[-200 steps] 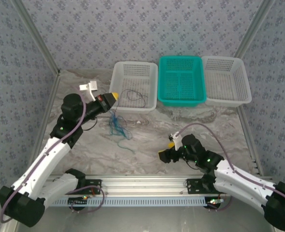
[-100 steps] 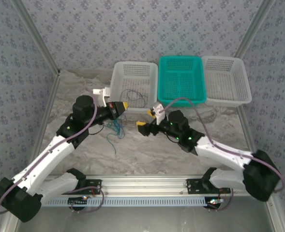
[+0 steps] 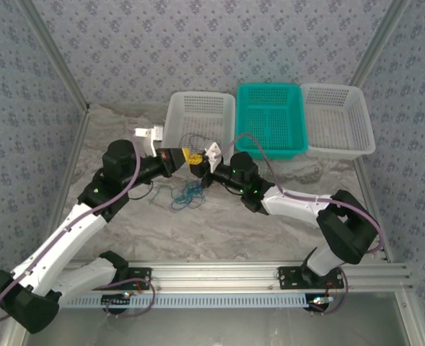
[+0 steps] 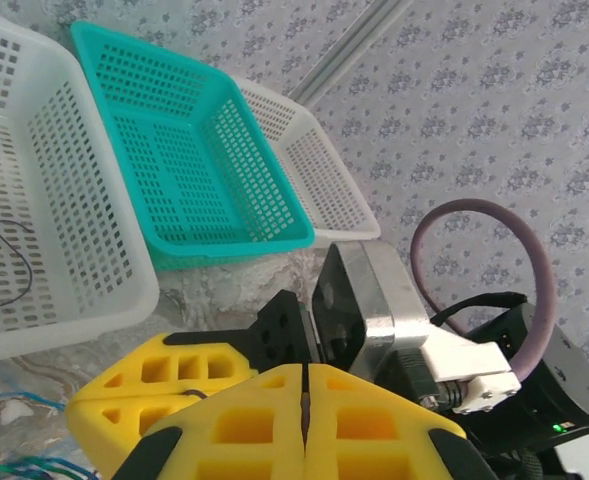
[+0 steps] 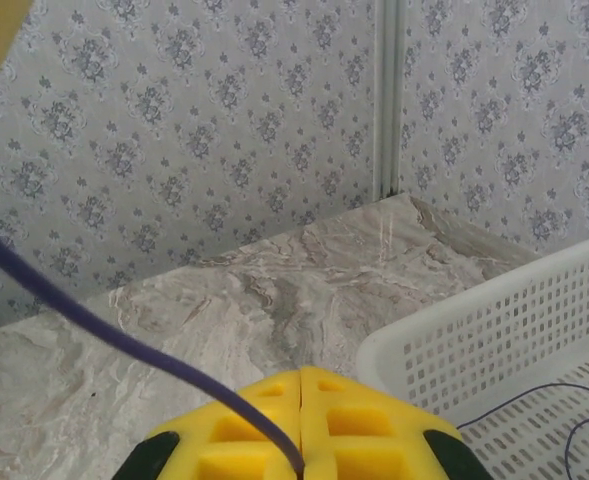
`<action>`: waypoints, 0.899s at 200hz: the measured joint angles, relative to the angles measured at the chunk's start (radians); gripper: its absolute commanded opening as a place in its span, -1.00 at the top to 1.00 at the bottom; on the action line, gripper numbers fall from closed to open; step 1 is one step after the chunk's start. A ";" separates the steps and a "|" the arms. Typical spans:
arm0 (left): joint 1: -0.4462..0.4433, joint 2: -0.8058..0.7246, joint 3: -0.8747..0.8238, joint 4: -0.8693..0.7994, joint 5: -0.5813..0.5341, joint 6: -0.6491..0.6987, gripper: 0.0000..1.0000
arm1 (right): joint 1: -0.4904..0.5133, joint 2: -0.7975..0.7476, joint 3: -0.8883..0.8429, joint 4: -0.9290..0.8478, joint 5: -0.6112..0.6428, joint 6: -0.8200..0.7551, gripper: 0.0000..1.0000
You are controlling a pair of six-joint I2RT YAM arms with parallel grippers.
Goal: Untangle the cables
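The thin cables (image 3: 187, 193) hang as a blue and teal tangle down to the marble table, just below both grippers. My left gripper (image 3: 182, 156) and right gripper (image 3: 195, 164) meet tip to tip at the front rim of the left white basket (image 3: 174, 124). The left gripper (image 4: 302, 425) is shut, with a thin dark strand in its seam. The right gripper (image 5: 302, 435) is shut on a blue-purple cable (image 5: 124, 335) that stretches taut up and to the left. A dark wire (image 3: 201, 143) lies inside the left white basket.
A teal basket (image 3: 270, 150) and a second white basket (image 3: 364, 122) stand in a row to the right of the first, at the back of the table. Patterned walls close in on three sides. A metal rail runs along the near edge.
The right arm swung from the near right across to the left gripper and closed on a cable. The left gripper shifted slightly, and the tangle now hangs between both.
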 measured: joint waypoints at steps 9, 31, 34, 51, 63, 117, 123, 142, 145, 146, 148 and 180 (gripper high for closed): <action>0.000 -0.006 0.000 -0.009 -0.017 0.018 0.28 | 0.002 -0.013 0.003 -0.021 0.002 0.011 1.00; 0.000 -0.045 -0.024 -0.033 -0.077 0.063 -0.37 | 0.007 -0.063 0.022 -0.103 0.012 0.060 1.00; 0.000 -0.056 -0.034 -0.036 -0.087 0.069 -0.41 | 0.007 -0.072 0.028 -0.119 0.013 0.069 1.00; 0.000 -0.152 -0.140 -0.019 -0.134 0.118 -0.49 | -0.001 -0.116 0.059 -0.178 0.015 0.113 1.00; 0.000 -0.243 -0.253 0.000 -0.154 0.164 -0.55 | -0.008 -0.142 0.077 -0.201 0.011 0.142 1.00; 0.000 -0.453 -0.661 0.129 -0.135 0.299 -0.72 | -0.005 -0.168 0.156 -0.308 -0.069 0.218 1.00; 0.000 -0.451 -0.667 0.143 -0.121 0.312 -0.74 | -0.002 -0.168 0.164 -0.320 -0.076 0.222 1.00; 0.000 -0.407 -0.661 0.230 -0.055 0.357 -0.77 | 0.014 -0.168 0.193 -0.361 -0.094 0.230 1.00; 0.000 -0.395 -0.657 0.240 -0.045 0.364 -0.77 | 0.016 -0.168 0.197 -0.366 -0.095 0.230 1.00; 0.000 -0.391 -0.655 0.245 -0.040 0.366 -0.77 | 0.017 -0.168 0.198 -0.367 -0.095 0.230 1.00; 0.000 -0.383 -0.650 0.253 -0.032 0.371 -0.77 | 0.019 -0.168 0.200 -0.369 -0.097 0.230 1.00; -0.016 -0.198 -0.547 0.402 0.051 0.406 -0.79 | 0.045 -0.168 0.227 -0.401 -0.106 0.243 1.00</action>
